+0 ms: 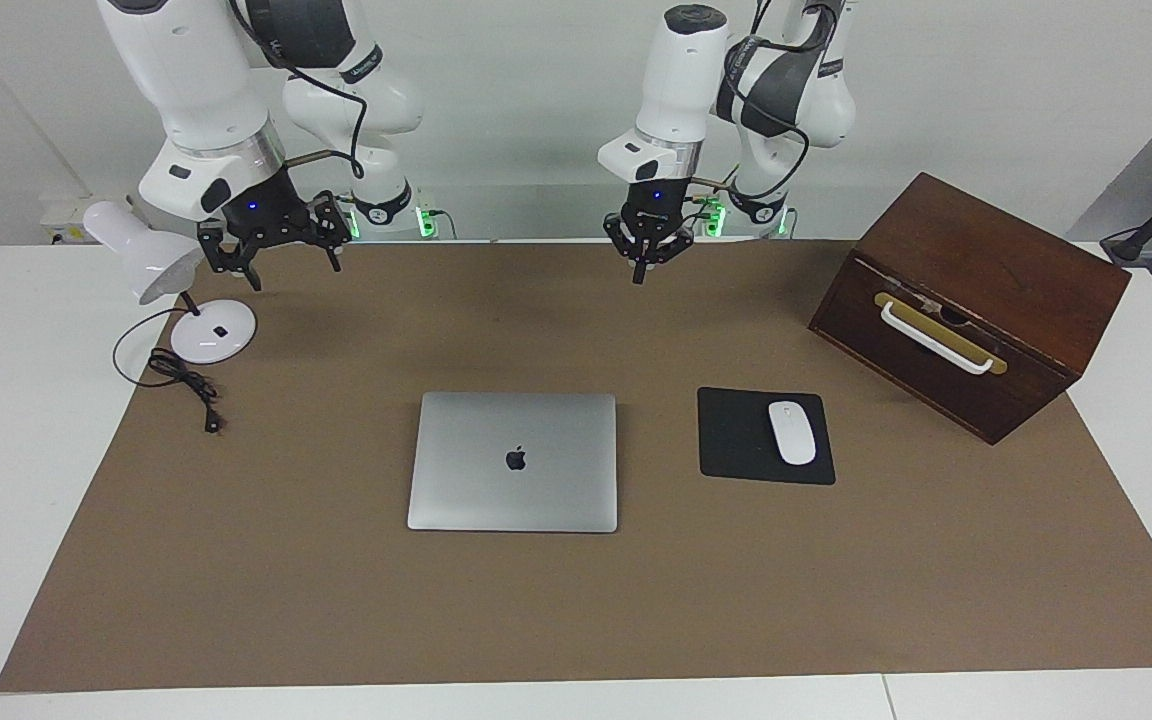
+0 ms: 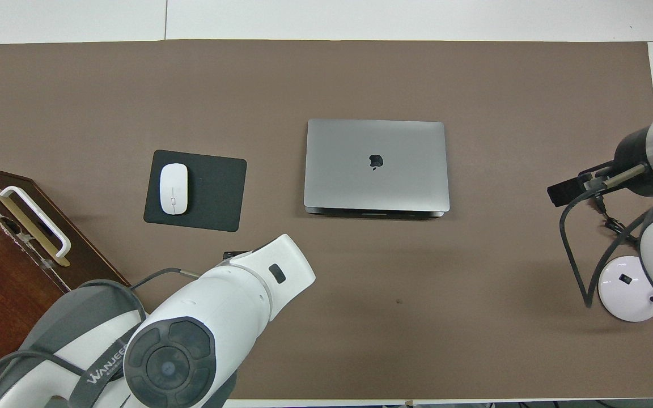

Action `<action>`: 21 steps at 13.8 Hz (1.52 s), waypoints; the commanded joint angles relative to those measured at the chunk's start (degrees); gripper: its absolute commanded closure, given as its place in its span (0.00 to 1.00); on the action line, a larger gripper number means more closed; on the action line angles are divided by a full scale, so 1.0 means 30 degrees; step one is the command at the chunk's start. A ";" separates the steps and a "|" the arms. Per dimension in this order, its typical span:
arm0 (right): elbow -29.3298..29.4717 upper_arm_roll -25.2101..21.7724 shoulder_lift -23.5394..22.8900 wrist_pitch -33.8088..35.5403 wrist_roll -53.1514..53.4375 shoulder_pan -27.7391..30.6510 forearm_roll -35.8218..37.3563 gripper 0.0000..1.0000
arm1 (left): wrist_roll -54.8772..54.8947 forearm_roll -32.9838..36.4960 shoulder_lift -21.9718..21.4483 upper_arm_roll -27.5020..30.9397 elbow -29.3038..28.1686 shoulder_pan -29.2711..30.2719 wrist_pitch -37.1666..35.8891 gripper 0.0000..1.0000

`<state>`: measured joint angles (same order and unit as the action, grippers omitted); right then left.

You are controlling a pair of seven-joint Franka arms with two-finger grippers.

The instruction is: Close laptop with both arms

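Brown mat [image 1: 336, 600] covers the table. Laptop [image 1: 513, 461] lies shut at its middle, beside the mouse pad [image 1: 736, 440]. Left gripper [image 1: 644, 262] hangs over the bare mat short of the laptop, fingertips together, empty. Right gripper [image 1: 271, 255] hangs by the lamp [image 1: 151, 262], fingers spread, empty.

Both arms are raised, their wrists pointing down at the table. The left gripper [image 1: 642, 270] hangs with its fingertips pressed together, holding nothing; in the overhead view the left arm [image 2: 202, 334] hides it almost fully. The right gripper [image 1: 274, 262] points straight down, its fingers spread apart and empty. The right arm [image 1: 198, 110] rises steeply above it.
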<state>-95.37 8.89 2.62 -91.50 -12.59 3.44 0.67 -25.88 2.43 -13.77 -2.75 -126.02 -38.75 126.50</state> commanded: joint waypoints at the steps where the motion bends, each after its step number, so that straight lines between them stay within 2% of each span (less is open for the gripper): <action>1: -0.0028 0.0378 0.0035 0.0088 0.1059 -0.0005 0.0537 0.00 | 0.1531 -0.0806 -0.0623 0.0504 0.1160 -0.0062 -0.2547 1.00; 4: -0.0056 0.0058 0.0064 0.0061 0.1210 -0.0005 0.0450 0.00 | 0.2941 -0.1131 -0.0653 0.0944 0.2600 0.0465 -0.4751 1.00; 9: -0.0115 -0.0499 0.0036 -0.0438 0.1326 -0.0005 0.0332 0.00 | 0.5428 -0.1160 -0.0917 0.1645 0.3332 0.1870 -0.5981 1.00; 12: 0.0701 -0.0501 -0.0343 -0.0030 0.2899 -0.0034 0.0157 0.00 | 0.6690 -0.1131 -0.0946 0.1824 0.3950 0.3099 -0.6716 1.00; 14: 0.2281 -0.0966 -0.1046 0.0877 0.3347 -0.0006 0.0127 0.00 | 0.8064 -0.1160 -0.1091 0.1795 0.4096 0.4240 -0.7184 1.00; 15: 0.2142 -0.1521 -0.0961 0.0735 0.3319 -0.0005 -0.0018 0.00 | 0.8796 -0.1160 -0.1122 0.1824 0.4329 0.4710 -0.7593 1.00; 17: 0.1498 -0.1644 -0.0727 0.0733 0.3812 -0.0005 -0.0370 0.00 | 0.9999 -0.1189 -0.1181 0.1882 0.4769 0.5765 -0.8181 1.00; 21: 0.1643 -0.1556 -0.0785 0.0559 0.4840 -0.0005 -0.0400 0.00 | 1.2604 -0.1365 -0.1385 0.3840 0.5064 0.5974 -0.8944 1.00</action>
<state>-91.34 3.98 0.70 -90.07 0.15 3.34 0.55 7.70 -0.41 -17.13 6.53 -111.39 -21.25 101.85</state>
